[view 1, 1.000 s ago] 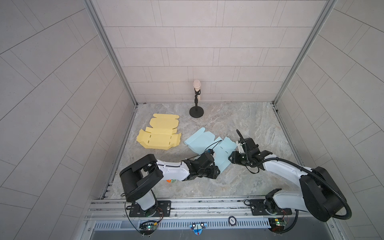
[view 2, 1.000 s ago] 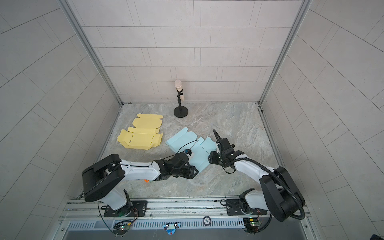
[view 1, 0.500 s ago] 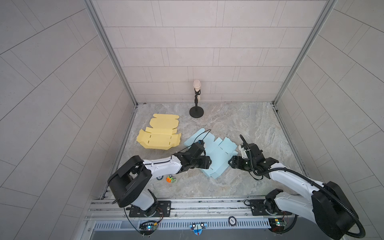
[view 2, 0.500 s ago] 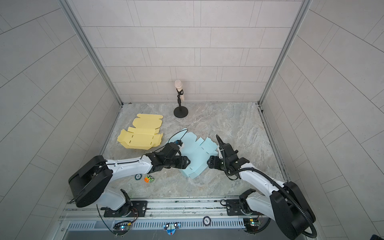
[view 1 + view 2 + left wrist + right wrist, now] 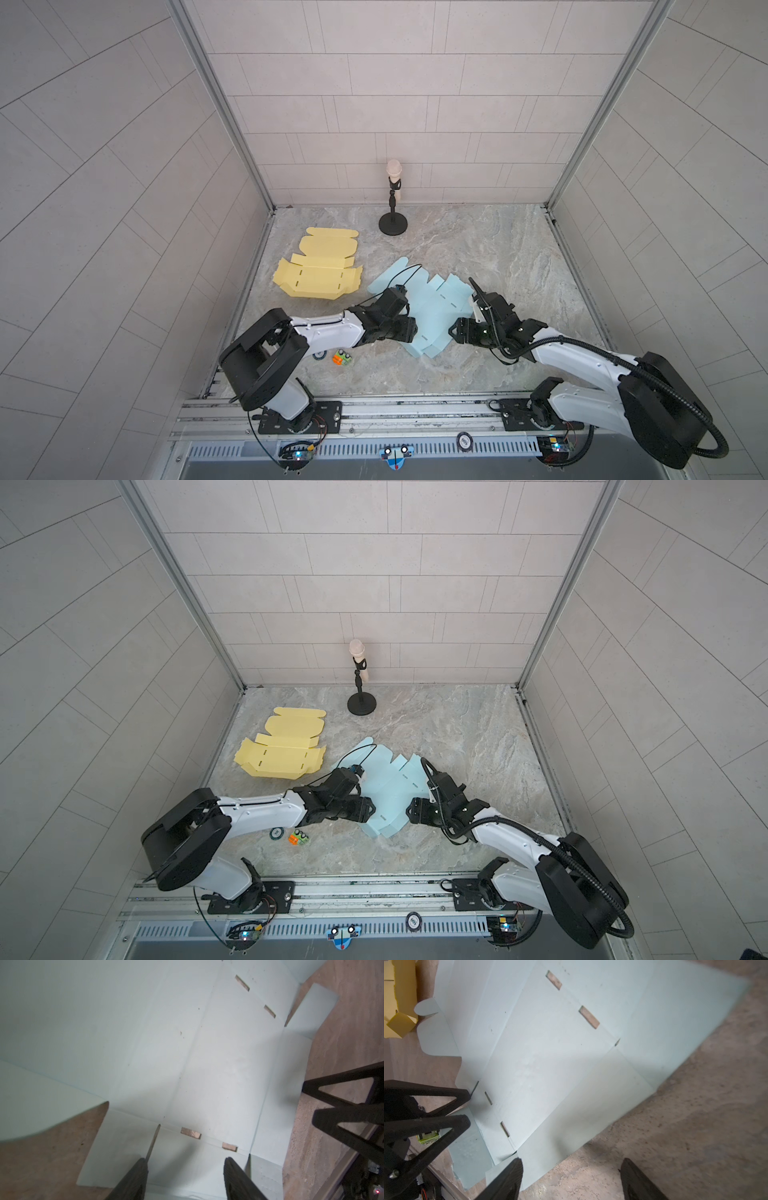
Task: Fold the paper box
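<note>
In a top view, the blue paper box [image 5: 432, 316] lies unfolded on the marbled table [image 5: 498, 257], near the front middle, between the two arms. The left gripper [image 5: 411, 331] sits at the sheet's left edge and the right gripper [image 5: 454, 332] at its right edge. They face each other across the near flaps. A yellow paper box [image 5: 318, 272], also unfolded, lies farther back on the left, apart from the blue one. A microphone stand [image 5: 392, 226] stands near the back wall, and a small orange and green thing [image 5: 343, 357] sits beside the left arm.

In a top view, the blue paper box [image 5: 388, 796] lies the same way, with the left gripper [image 5: 370, 810] and right gripper [image 5: 411, 808] low at its opposite sides.

The left wrist view looks along the left gripper [image 5: 185, 1178]. Its fingers [image 5: 133, 1180] stand well apart above a slotted flap of the blue paper box [image 5: 166, 1043] and hold nothing. The right gripper [image 5: 353, 1105] shows at the sheet's far edge.

In the right wrist view the right gripper [image 5: 571, 1178] is spread wide and empty — one of its fingers [image 5: 504, 1180] is at a corner of the blue paper box [image 5: 560, 1053], the other over bare table [image 5: 695, 1115]. The left gripper [image 5: 436, 1109] is at the opposite edge, with the yellow paper box [image 5: 398, 1001] beyond it.
</note>
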`<state>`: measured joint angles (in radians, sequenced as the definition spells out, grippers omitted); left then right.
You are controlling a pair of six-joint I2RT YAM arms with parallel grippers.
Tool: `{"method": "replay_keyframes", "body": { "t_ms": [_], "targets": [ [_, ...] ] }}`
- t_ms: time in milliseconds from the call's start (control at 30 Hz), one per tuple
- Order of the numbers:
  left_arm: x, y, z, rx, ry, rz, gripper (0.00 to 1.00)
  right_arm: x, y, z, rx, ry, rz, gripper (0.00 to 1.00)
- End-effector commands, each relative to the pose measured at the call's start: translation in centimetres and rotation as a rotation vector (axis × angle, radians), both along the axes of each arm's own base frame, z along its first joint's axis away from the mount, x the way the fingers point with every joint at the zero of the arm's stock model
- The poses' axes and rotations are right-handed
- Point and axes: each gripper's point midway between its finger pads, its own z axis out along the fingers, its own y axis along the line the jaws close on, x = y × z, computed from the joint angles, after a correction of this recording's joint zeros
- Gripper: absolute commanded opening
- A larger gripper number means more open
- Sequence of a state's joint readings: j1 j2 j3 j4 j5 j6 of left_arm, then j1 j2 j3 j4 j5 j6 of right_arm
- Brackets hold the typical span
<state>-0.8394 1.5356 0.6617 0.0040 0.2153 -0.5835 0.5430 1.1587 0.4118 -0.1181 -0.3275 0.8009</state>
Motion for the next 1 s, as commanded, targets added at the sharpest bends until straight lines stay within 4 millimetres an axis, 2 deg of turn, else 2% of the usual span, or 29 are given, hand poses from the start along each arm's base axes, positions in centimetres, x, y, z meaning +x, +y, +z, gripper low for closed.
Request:
{"method": "replay_keyframes", "body": {
  "t_ms": [0, 233, 333, 500, 767, 967],
  "targets": [
    [-1.2, -0.6, 0.2, -0.015, -0.003, -0.016, 0.62, 0.3, -0.3, -0.4, -0.011, -0.002, -0.032, 0.76],
    [-2.7, -3.6, 0.9, -0.115, 0.001, -0.048, 0.61, 0.6, -1.2, -0.6, -0.059, -0.004, -0.04, 0.71],
    [-3.2, -4.6, 1.1, -0.154, 0.009, -0.056, 0.59, 0.7, -2.0, -0.7, -0.052, 0.001, -0.069, 0.65],
    [-3.6, -4.8, 0.6, -0.183, 0.024, -0.05, 0.57, 1.4, -2.9, -0.5, -0.046, -0.007, -0.094, 0.59],
    [-4.1, -5.4, 0.5, -0.195, 0.029, -0.061, 0.54, 2.6, -2.3, -0.1, 0.014, -0.01, -0.101, 0.58],
    [-4.5, -6.2, 0.6, -0.208, 0.036, -0.076, 0.53, 3.0, -2.0, 0.0, 0.035, -0.012, -0.108, 0.5]
  ]
}}
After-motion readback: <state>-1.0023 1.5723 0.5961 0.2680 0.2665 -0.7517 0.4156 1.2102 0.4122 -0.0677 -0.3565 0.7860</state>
